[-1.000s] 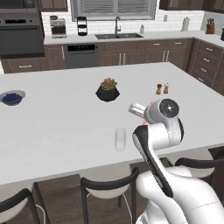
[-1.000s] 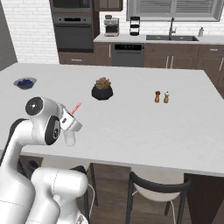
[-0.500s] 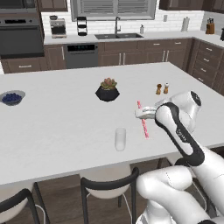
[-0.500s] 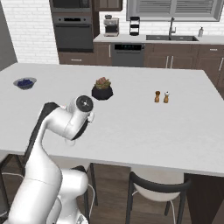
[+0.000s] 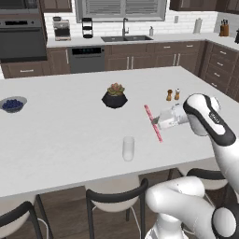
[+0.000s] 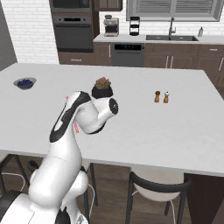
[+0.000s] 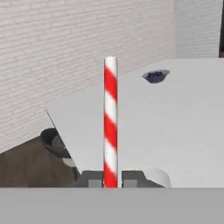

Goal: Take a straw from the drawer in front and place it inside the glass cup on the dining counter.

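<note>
A red-and-white striped straw (image 5: 153, 122) hangs slanted over the white dining counter (image 5: 70, 135), with my gripper (image 5: 156, 122) shut on its middle. It is a little to the right of the glass cup (image 5: 128, 148) and beyond it; the cup stands upright near the counter's front edge. In the hand view the straw (image 7: 110, 118) rises straight up from between my fingertips, gripper (image 7: 110, 180), over the dining counter (image 7: 175, 127). A short bit of the straw (image 6: 75, 127) peeks from behind my arm in the right base view. The drawer is out of view.
A black plant pot (image 5: 115, 95) sits mid-counter and two shakers (image 5: 172, 94) stand to its right. A dark blue bowl (image 5: 12, 104) (image 7: 155, 75) lies at the far left. Stools (image 5: 116, 198) line the counter's front edge. Cabinets, sink and oven run along the back wall.
The arm's upper links have swung out to the right and unfolded. The hand with the straw has stayed over the counter right of the glass, and the straw now shows slanted.
</note>
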